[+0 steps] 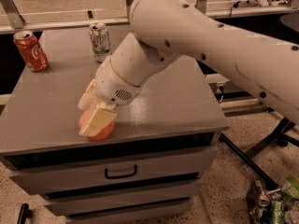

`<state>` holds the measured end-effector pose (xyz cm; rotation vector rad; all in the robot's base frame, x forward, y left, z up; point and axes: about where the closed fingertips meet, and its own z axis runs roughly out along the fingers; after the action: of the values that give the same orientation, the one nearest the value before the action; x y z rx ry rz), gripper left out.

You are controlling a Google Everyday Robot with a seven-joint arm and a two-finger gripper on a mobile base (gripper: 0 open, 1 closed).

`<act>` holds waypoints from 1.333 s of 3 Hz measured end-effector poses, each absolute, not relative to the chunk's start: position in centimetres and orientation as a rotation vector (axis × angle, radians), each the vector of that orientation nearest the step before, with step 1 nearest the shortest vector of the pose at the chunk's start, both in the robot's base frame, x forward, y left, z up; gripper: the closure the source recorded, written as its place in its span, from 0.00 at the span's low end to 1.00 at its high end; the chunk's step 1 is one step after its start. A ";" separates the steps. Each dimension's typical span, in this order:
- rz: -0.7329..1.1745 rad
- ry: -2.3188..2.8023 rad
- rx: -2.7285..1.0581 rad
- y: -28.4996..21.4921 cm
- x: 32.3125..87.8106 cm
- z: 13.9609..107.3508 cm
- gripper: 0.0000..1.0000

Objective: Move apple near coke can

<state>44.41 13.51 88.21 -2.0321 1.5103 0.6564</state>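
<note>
The apple (pixel 99 130), pinkish-red, rests on the grey cabinet top (pixel 177 101) near its front left edge. My gripper (pixel 92 110) comes down on it from the upper right. One pale finger (pixel 98 120) lies across the apple's front and the other (pixel 86 96) is behind it, and the fingers are opening. Most of the apple is hidden by the near finger. The coke can (pixel 30 50), red with white lettering, stands upright at the far left corner, well apart from the apple.
A white-and-green soda can (pixel 100 42) stands upright at the back of the top, right of the coke can. My big white arm (pixel 210 41) spans the right half. Drawers (pixel 120 171) sit below the top. Crushed cans (pixel 271 202) lie on the floor at the lower right.
</note>
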 end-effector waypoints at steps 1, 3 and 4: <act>0.653 1.507 -2.035 13.6 44.3 88.3 0.39; 0.647 1.500 -2.042 13.8 43.9 88.5 0.00; 0.643 1.509 -2.040 13.3 43.8 88.2 0.00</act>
<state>43.84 13.33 88.16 -2.0397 1.5090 0.6433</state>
